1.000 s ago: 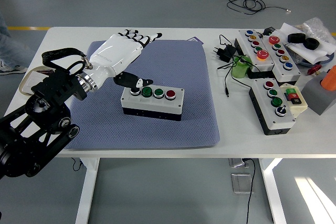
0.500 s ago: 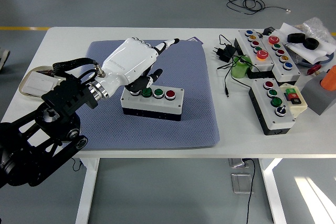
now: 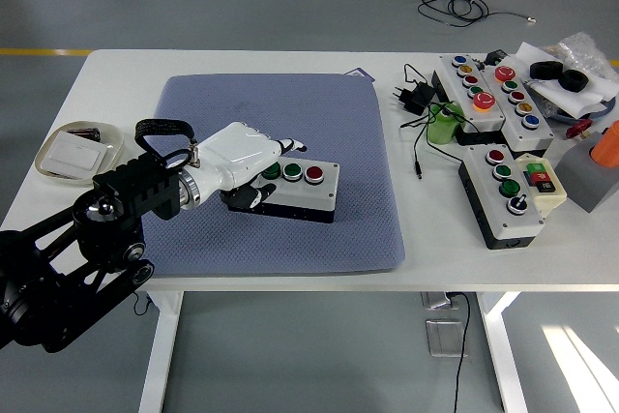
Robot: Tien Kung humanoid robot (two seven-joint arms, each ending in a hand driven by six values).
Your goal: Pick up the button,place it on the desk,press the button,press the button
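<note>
Pressing step underway: white left hand (image 3: pixel 253 154), fingers curled, bearing down on left end of grey four-button control box (image 3: pixel 286 191), sitting on blue padded mat (image 3: pixel 280 113) atop white bench (image 3: pixel 242 65). Probably needing lift, then second press.

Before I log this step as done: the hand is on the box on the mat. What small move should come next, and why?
Probably press down and release. The left robot hand lies over the left end of the button box on the blue mat, hiding that end, so contact cannot be confirmed. Two green buttons and the red button remain uncovered.
</note>
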